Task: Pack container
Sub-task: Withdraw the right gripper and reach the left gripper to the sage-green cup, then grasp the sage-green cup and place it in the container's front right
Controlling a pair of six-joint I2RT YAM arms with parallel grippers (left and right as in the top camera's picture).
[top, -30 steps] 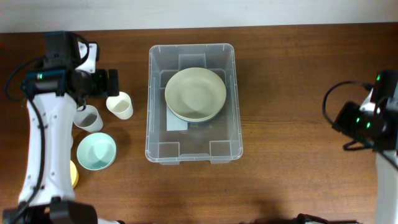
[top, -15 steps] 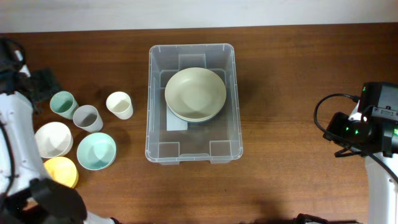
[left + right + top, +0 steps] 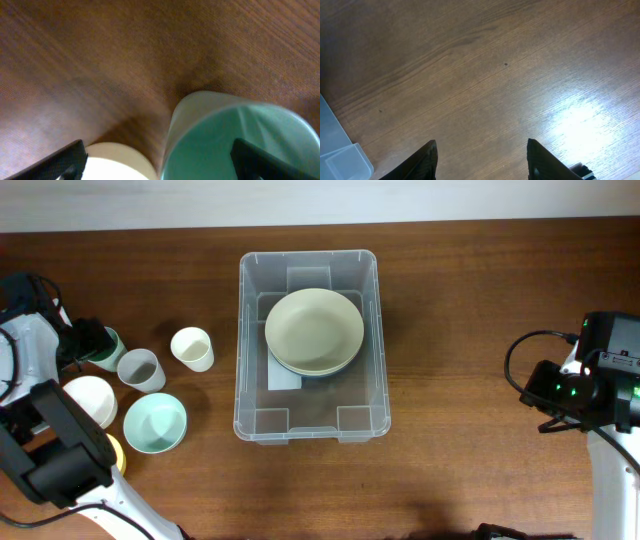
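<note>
Overhead count: one container [image 3: 310, 424], two bowls stacked inside it, and three bowls and three cups on the table [image 3: 460, 300] to its left.
Bowls inside: an olive bowl [image 3: 313, 330] sat on a darker bowl [image 3: 318, 372], of which only the lower edge showed.
Bowls outside: a mint bowl [image 3: 155, 423], a white bowl [image 3: 85, 400] and a yellow bowl [image 3: 117, 457] partly hidden by the arm, all at lower left.
Cups: a cream cup [image 3: 192, 348], a grey cup [image 3: 140, 368] and a green cup [image 3: 106, 350] partly under the left gripper [image 3: 92, 340].
Container look: clear plastic, rectangular, with rounded corners, a rim and a white label [image 3: 285, 380] on its base.
Container place: centre of the frame, long side running top to bottom, apart from both arms.
Left arm [image 3: 30, 360]: lay along the left edge of the frame, its wrist over the green cup.
Left jaws: spread wide in the wrist view, with only one wall of the green cup between them. One finger [image 3: 65, 159] stood clear of the cup wall, so nothing was clamped.
Right arm [image 3: 590, 385]: at the right edge, mid-height, well apart from the container.
Right gripper [image 3: 480, 155]: jaws partway apart over bare wood, holding nothing.
</note>
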